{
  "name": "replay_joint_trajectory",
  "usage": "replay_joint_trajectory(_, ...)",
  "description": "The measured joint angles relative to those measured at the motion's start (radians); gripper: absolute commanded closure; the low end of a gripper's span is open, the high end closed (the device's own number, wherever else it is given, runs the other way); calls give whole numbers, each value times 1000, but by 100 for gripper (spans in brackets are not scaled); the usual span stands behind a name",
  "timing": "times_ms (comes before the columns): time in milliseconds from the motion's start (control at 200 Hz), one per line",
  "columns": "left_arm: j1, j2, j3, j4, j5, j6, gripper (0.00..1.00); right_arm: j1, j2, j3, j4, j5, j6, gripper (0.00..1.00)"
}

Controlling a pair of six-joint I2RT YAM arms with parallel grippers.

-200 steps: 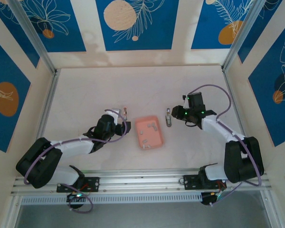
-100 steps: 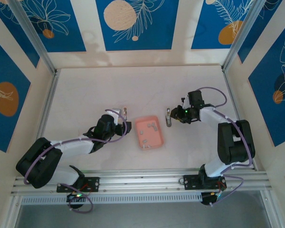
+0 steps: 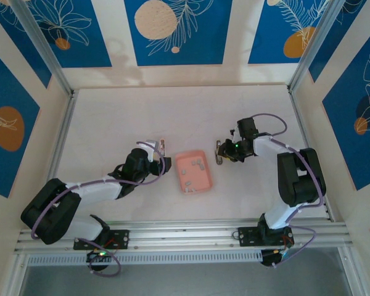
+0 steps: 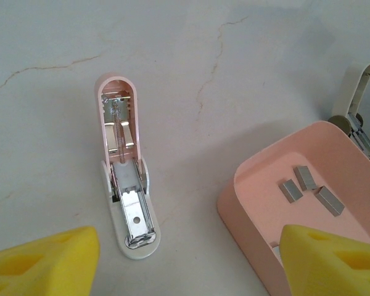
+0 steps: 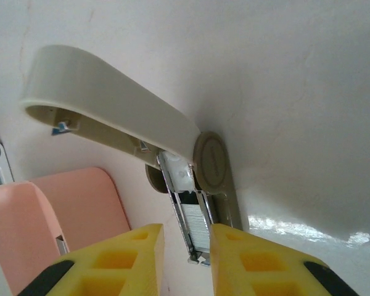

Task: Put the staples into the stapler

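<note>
A white table (image 3: 111,123) has a small pink tray (image 3: 180,176) in the middle. The staples (image 4: 306,179) lie in this tray. They are tiny grey metal bits, and three of them sit close together on the tray floor. None of them is held by a pincer.

On the left side of the tray lies a pink stapler (image 4: 128,185). Its lid is flipped all the way back, so it lies flat on the table. The spring and the shiny metal inside can be seen. The left pincer (image 4: 185,262) hangs fairly high over the near end of this stapler. Its two yellow fingers (image 4: 43,262) are far apart, and it is released with nothing in it. From above, the left pincer (image 3: 157,155) sits just beside the pink stapler (image 3: 162,146) and near the tray's left side.

On the right side of the tray lies a cream stapler (image 5: 111,92). Its lid is lifted up, and the metal rail under it sticks out. From above, the cream stapler (image 3: 219,154) is just beside the tray's right edge. The right pincer (image 5: 185,246) is right at this stapler. One yellow finger is on each side of the metal rail, and the gap is very small. The pictures do not make it clear whether the fingers are squeezing the rail or are only next to it. From above, the right pincer (image 3: 225,151) is against the stapler.
</note>
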Motion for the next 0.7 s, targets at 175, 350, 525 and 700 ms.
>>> replay_joint_trajectory(175,0,12,0,2,7,0,24,7,26,2,-1,17,0,76)
replay_joint_trajectory(350,0,23,0,6,9,0,24,13,44,3,-5,28,-1,79)
replay_joint_trajectory(525,0,24,0,8,11,0,24,29,45,17,-21,55,-8,81)
replay_joint_trajectory(700,0,24,0,8,11,0,24,43,41,23,-33,85,-16,81)
